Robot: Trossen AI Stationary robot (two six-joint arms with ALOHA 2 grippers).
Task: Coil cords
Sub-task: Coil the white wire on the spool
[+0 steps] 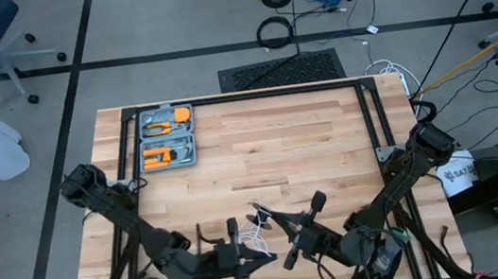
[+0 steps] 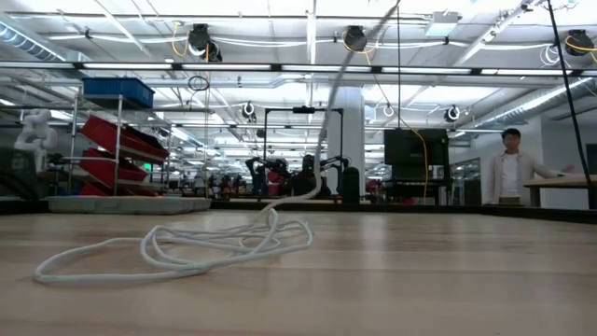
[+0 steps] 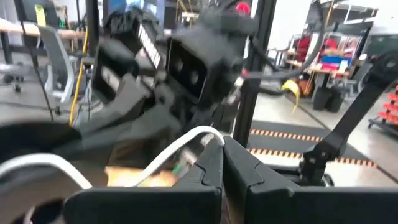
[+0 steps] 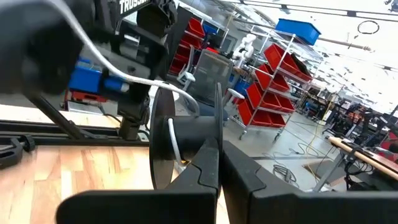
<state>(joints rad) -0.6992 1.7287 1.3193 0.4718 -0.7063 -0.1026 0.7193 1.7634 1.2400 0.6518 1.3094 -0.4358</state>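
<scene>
The thin white cord (image 2: pixel 187 247) lies in slack loops on the wooden table (image 1: pixel 260 148), and one strand (image 2: pixel 322 168) rises from the pile out of the low view. Both arms meet above the near edge. My left gripper (image 1: pixel 246 245) (image 3: pixel 222 146) is shut on the cord (image 3: pixel 186 140). Facing it, my right gripper (image 1: pixel 278 222) (image 4: pixel 221 149) is shut on the round black reel (image 4: pixel 163 140), around whose hub a turn of cord (image 4: pixel 174 140) runs. My left gripper pinches a single strand of the cord (image 3: pixel 208 132) between its two fingertips, with the fingers held level. The strand crosses the fingertips and curves away slack toward the reel. My right gripper holds the reel by the rim of one disc, fingers level; the fingers themselves hide the place of contact. The reel is lifted clear of the table with its discs on edge, and cord (image 4: pixel 124 78) leads off it toward the left gripper.
A grey tool case (image 1: pixel 166 138) with orange tools lies open at the far left of the table. A black frame (image 1: pixel 374 114) borders the tabletop. Cables and a chair stand on the floor beyond. A person (image 2: pixel 511 168) stands far off in the room.
</scene>
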